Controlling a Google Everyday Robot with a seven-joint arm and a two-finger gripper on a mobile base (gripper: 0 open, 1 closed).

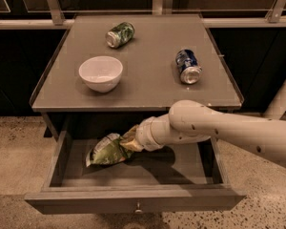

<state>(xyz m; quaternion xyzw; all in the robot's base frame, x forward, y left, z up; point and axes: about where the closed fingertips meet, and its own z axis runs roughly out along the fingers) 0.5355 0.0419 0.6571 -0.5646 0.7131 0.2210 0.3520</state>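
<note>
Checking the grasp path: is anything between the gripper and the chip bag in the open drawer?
Nothing visible: the gripper, reaching into the drawer, holds the chip bag by one end.

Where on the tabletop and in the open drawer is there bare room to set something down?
Tabletop: bare middle and front strip between white bowl and blue can. Drawer: bare floor on the right, beneath the arm; crowded at left, where the gripper holds the chip bag.

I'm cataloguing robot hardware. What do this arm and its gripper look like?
The arm is a thick, smooth, off-white tube with rounded joints and a few small dark dots. It narrows to a tan gripper over the open drawer. No cables show.
</note>
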